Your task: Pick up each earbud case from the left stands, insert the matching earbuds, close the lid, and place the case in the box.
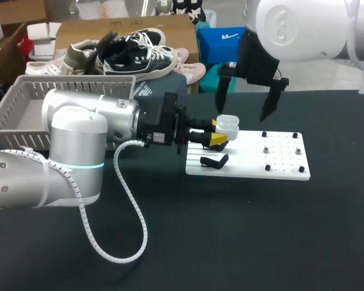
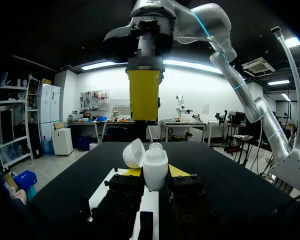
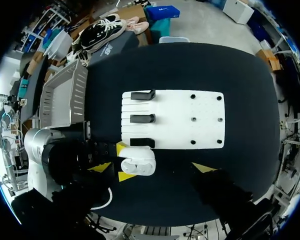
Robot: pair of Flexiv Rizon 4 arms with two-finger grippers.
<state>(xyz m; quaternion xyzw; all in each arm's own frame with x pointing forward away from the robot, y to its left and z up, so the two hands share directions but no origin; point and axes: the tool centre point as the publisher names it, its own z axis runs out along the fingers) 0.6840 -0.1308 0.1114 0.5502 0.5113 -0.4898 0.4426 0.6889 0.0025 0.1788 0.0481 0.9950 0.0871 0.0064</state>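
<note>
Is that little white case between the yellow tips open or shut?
Open. The earbud case stands with its lid swung back to one side.

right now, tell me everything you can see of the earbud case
The earbud case is a small, glossy white, rounded shell. Its hinged lid is swung open. It stands upright, clamped from two sides between the yellow tips of the left claw, at the edge of the white board, beside a black stand. Earbuds can be seen sitting inside.
</note>
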